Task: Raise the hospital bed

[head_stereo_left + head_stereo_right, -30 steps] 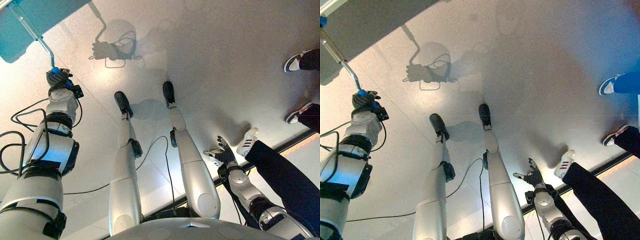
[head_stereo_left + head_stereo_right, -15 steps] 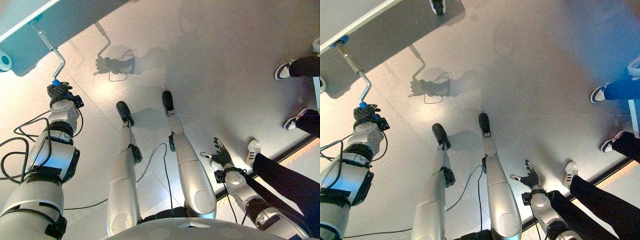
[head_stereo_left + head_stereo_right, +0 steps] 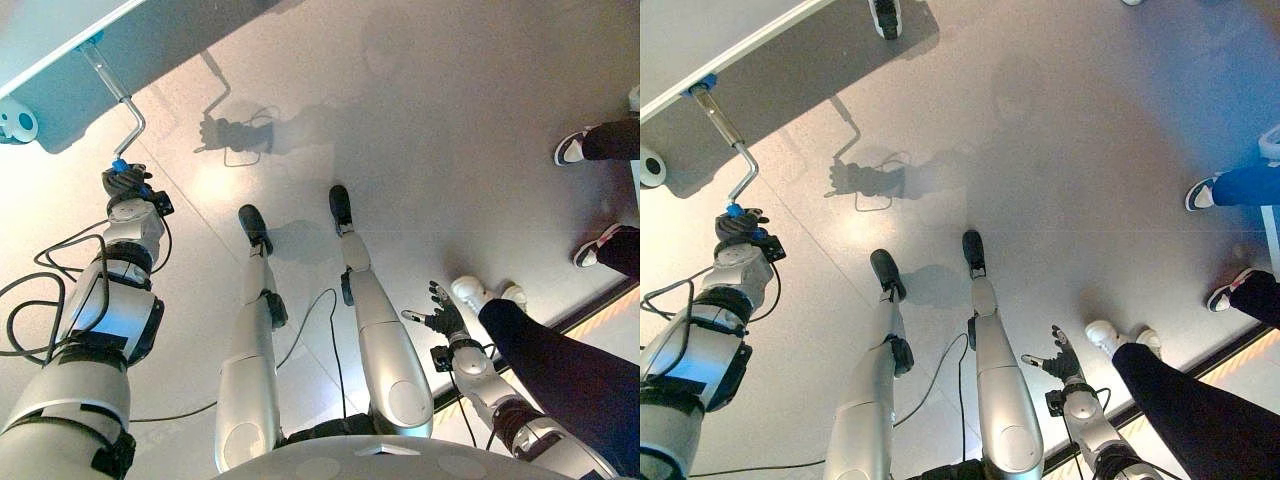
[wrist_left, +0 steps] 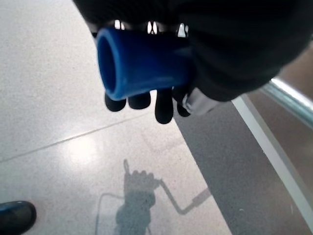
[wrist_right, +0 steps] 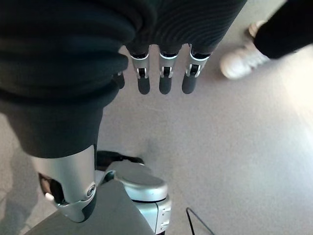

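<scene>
At the far left, the pale flat edge of the hospital bed (image 3: 60, 45) carries a bent silver metal crank (image 3: 118, 88) ending in a blue plastic grip (image 4: 142, 63). Just below the bed edge, the left hand (image 3: 122, 183) has its fingers wrapped around that grip. The crank looks rigid and probably stiff to turn; the grip is the right hold. Well right of the bed, over glossy grey speckled floor (image 3: 1060, 150), the right hand (image 3: 1058, 362) hangs relaxed, fingers straight, beside a person's white shoe (image 3: 1102, 336).

The hospital bed (image 3: 700, 45) is cut off by the picture's edge.
</scene>
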You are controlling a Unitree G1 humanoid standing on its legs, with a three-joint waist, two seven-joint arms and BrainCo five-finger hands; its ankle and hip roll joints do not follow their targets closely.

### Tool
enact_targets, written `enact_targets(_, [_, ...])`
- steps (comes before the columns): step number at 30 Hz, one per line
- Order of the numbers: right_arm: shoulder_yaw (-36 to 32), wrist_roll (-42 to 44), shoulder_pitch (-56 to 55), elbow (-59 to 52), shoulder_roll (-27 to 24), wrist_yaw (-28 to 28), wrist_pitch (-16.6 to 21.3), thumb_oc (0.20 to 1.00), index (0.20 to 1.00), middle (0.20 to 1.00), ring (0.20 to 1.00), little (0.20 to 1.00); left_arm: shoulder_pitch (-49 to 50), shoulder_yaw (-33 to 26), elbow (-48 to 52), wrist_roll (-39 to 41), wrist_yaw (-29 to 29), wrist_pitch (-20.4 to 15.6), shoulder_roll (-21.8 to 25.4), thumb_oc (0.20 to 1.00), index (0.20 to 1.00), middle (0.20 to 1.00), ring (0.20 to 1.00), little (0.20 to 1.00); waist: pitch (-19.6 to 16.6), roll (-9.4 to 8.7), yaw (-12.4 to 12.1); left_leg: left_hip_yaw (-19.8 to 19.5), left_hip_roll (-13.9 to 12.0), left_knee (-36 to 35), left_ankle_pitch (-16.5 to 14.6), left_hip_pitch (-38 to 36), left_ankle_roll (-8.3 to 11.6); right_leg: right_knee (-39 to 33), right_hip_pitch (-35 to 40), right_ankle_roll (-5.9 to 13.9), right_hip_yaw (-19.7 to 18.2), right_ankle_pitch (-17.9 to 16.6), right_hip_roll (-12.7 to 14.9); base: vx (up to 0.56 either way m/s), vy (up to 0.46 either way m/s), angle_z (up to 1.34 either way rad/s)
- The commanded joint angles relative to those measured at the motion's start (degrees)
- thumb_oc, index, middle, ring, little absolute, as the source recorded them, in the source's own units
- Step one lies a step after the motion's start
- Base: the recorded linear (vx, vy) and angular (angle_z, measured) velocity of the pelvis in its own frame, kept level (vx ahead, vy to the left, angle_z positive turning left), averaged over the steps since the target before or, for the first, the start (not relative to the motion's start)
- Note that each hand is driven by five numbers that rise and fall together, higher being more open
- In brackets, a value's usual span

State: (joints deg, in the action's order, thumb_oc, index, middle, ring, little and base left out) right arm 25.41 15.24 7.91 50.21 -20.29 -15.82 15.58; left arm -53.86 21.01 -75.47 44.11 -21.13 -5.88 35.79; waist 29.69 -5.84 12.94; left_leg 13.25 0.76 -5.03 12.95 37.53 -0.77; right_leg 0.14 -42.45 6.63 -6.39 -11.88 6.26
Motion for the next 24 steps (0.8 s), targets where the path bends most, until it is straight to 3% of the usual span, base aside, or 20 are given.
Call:
enact_targets(1, [0.69,0.80,-4.65,-2.35,-5.47,-0.41,0.51,1.000,1.000,1.000,1.000,1.000,-16.35,3.18,7.80,-5.65,4.30,-8.20,-7.81,0.200,0.200,0.200,0.200,0.200,0.10,2.69,3.71,0.12,-2.15,0.03,-5.95,-6.06,4.08,1.08,-1.83,1.16,-0.51,-1.57,-5.53,0.00,0.002,-0.11])
enact_targets(22, [1.20,1.02,-7.21,-6.60,-6.60,-2.00,2.18,1.000,1.000,1.000,1.000,1.000,-16.25,1.65,4.32,-7.95,3.14,-6.82,-6.25,0.200,0.200,0.200,0.200,0.200,0.10,4.03,5.03,3.20,-3.05,0.03,-5.69,-0.83,4.54,2.88,-10.39,1.22,-3.27,-1.45,-7.56,0.02,-0.008,-0.10])
enact_targets(24, [1.28,0.99,-7.67,-6.84,-6.47,-2.27,2.32,1.000,1.000,1.000,1.000,1.000,-16.29,1.76,4.48,-7.87,3.19,-6.90,-6.68,0.200,0.200,0.200,0.200,0.200,0.10,4.44,4.93,2.60,-3.19,0.03,-7.62,-1.88,4.68,2.83,-9.45,1.63,-3.45,0.49,-7.85,0.10,0.036,-0.25])
